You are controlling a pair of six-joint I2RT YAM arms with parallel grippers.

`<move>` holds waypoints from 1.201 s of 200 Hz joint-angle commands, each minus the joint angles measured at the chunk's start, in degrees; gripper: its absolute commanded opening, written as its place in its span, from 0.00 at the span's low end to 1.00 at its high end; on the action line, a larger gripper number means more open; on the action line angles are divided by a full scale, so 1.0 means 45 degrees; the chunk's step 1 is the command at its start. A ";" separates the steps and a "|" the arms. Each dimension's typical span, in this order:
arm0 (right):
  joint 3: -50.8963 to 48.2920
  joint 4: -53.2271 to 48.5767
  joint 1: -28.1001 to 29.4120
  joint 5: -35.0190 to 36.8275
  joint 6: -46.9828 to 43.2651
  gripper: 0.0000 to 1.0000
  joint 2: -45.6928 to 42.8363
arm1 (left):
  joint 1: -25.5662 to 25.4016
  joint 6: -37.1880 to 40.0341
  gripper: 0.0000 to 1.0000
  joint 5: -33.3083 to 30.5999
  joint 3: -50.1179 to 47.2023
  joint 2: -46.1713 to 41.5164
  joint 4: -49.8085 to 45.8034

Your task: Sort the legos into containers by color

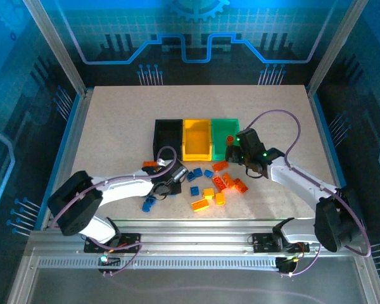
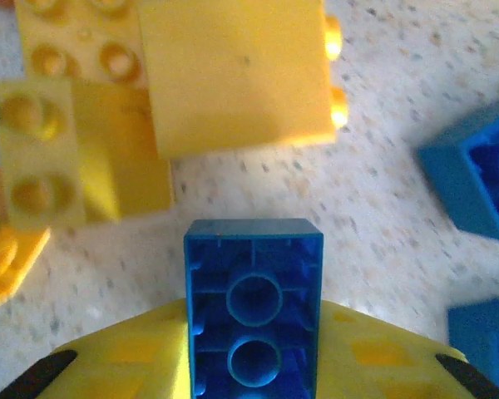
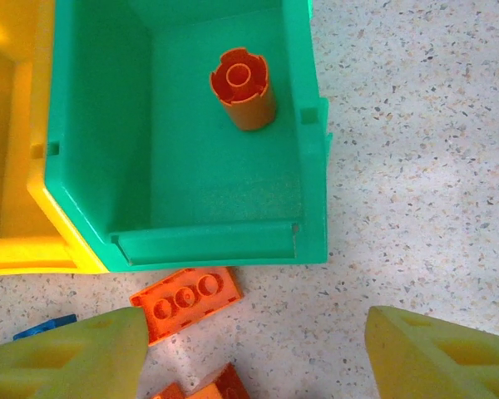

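1. Bins: black bin (image 1: 157,140), yellow bin (image 1: 197,144) and green bin (image 3: 200,243) sit in one row mid-table, side by side, open tops up.
2. Green bin holds a round orange brick (image 3: 243,90), tilted, near the right wall.
3. Flat orange brick (image 3: 185,302), studs down, lies on the table just in front of green bin's front wall.
4. Blue brick (image 2: 254,274) has its hollow underside to the cam, pinched in the left gripper (image 2: 254,366); yellow bricks (image 2: 233,75) lie just beyond.
5. Loose lot in front of the bins: orange cluster (image 1: 229,182) on the right, blue pair (image 1: 149,204) on the left.
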 commanded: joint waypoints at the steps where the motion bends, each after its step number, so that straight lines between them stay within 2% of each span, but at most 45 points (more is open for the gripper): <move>1: -0.0084 0.0201 -0.0209 -0.0003 0.0275 0.71 -0.0279 | -0.0435 -0.0335 0.28 0.0217 -0.0009 -0.1249 -0.0788; 24: -0.0242 0.0187 -0.0245 0.0016 0.0328 0.71 -0.0406 | -0.0525 -0.0342 0.28 0.0511 0.0714 -0.2364 -0.0676; 44: -0.0408 0.0187 -0.0272 0.0065 0.0424 0.71 -0.0541 | -0.0273 0.0454 0.28 0.0434 0.2603 -0.1841 -0.0680; 88: -0.0407 -0.0216 -0.0450 0.0117 0.0512 0.72 -0.0539 | 0.1613 0.2093 0.26 0.0603 0.7448 0.2550 -0.0766; 119: -0.0461 -0.0435 -0.0603 -0.0051 0.0568 0.72 -0.0760 | 0.2163 0.2648 0.26 0.0105 1.0447 0.5343 -0.1540; 139: -0.0570 -0.0457 -0.0621 -0.0174 0.0621 0.73 -0.0996 | 0.2420 0.2651 0.28 -0.0186 1.1633 0.6625 -0.2076; 169: -0.0651 -0.0570 -0.0632 -0.0256 0.0611 0.74 -0.1227 | 0.2513 0.2676 0.46 -0.0094 1.2576 0.7673 -0.2339; 189: -0.0714 -0.0654 -0.0640 -0.0240 0.0642 0.77 -0.1439 | 0.2476 0.2530 0.56 0.0165 1.2784 0.7596 -0.2317; 213: -0.0841 -0.0787 -0.0640 -0.0179 0.0668 0.80 -0.1792 | 0.2263 0.2492 0.75 0.0632 1.2292 0.6452 -0.1931; 240: -0.0950 -0.1187 -0.0640 -0.0280 0.0575 0.81 -0.2129 | 0.1530 0.2698 0.98 0.1544 1.0160 0.4091 -0.0951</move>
